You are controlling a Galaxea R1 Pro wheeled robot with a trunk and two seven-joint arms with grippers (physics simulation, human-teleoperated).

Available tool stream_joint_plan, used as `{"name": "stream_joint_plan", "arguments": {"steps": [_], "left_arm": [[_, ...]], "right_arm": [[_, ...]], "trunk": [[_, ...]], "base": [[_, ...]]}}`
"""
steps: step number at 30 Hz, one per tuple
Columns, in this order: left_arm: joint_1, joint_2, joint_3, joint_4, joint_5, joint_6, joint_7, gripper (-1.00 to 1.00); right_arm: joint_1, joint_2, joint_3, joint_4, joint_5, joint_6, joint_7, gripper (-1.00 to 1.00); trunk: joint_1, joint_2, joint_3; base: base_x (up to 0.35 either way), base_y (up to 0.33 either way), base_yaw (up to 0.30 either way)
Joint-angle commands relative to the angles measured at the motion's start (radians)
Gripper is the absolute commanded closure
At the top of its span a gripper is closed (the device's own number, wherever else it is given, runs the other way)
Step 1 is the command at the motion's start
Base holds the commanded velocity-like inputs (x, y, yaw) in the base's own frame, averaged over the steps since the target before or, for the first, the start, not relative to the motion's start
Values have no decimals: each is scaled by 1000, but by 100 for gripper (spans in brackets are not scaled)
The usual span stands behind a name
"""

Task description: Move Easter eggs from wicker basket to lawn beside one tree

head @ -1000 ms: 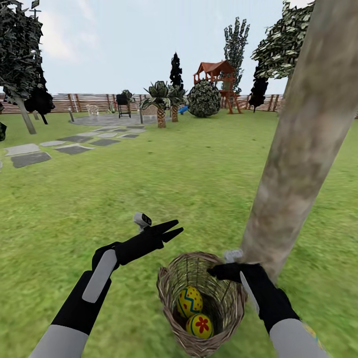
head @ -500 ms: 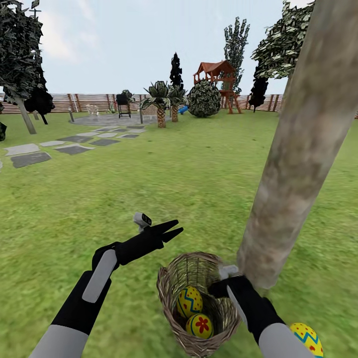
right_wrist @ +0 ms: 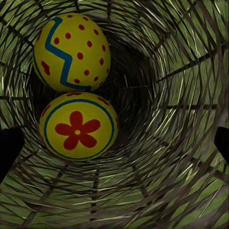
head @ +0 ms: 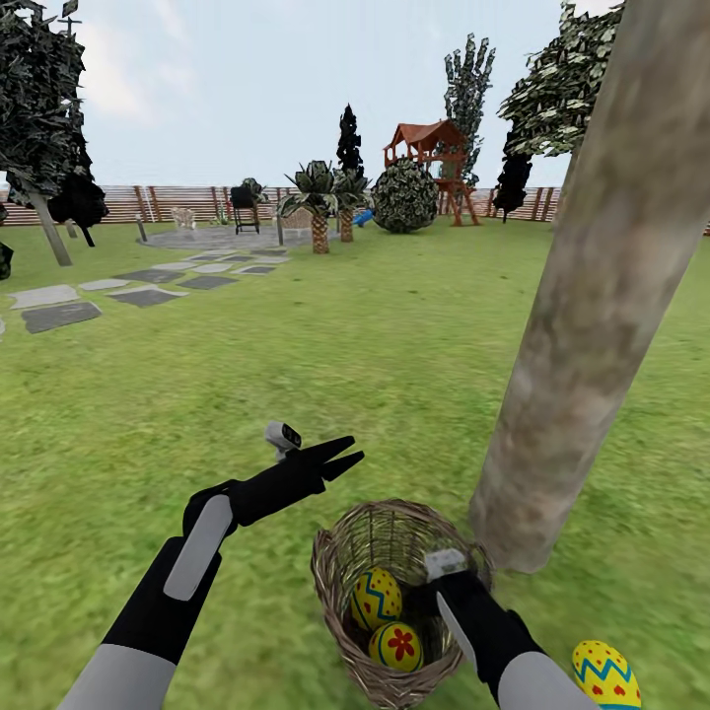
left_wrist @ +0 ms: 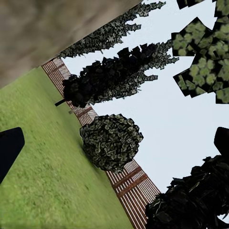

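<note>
With two yellow painted eggs low in the brown woven wicker basket at lower centre, our right gripper, fingers spread, should clasp the flower egg's smooth, likely slippery, rigid sides; left gripper open, idle.

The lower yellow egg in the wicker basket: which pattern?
A red flower inside a blue ring, clearest in the right wrist view.

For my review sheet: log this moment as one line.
right pincer: open, in wicker basket | eggs in basket: two | egg on lawn by tree: one | left pincer: open, idle
</note>
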State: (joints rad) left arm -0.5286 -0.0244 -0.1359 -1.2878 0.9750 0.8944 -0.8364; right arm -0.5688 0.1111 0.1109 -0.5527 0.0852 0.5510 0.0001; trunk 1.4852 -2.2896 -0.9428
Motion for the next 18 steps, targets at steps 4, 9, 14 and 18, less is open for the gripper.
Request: {"name": "stream_joint_plan", "arguments": {"steps": [4, 9, 14, 18], "left_arm": [[-1, -1, 0, 1, 1, 5, -1, -100], [-1, -5, -1, 1, 1, 5, -1, -100], [-1, -6, -1, 1, 2, 5, -1, -100], [-1, -7, -1, 1, 2, -2, -1, -100]], "right_arm": [[-1, 4, 4, -1, 8, 5, -6, -100], [-2, 10, 12, -2, 10, 4, -8, -100], [-2, 10, 28, -4, 11, 4, -9, -100], [-2, 10, 30, 0, 9, 4, -8, -100]], "trunk": [[0, 0, -1], [0, 0, -1], [0, 0, -1], [0, 0, -1]], "base": [[0, 0, 129], [0, 0, 102], [15, 0, 8], [155, 33, 0]]}}
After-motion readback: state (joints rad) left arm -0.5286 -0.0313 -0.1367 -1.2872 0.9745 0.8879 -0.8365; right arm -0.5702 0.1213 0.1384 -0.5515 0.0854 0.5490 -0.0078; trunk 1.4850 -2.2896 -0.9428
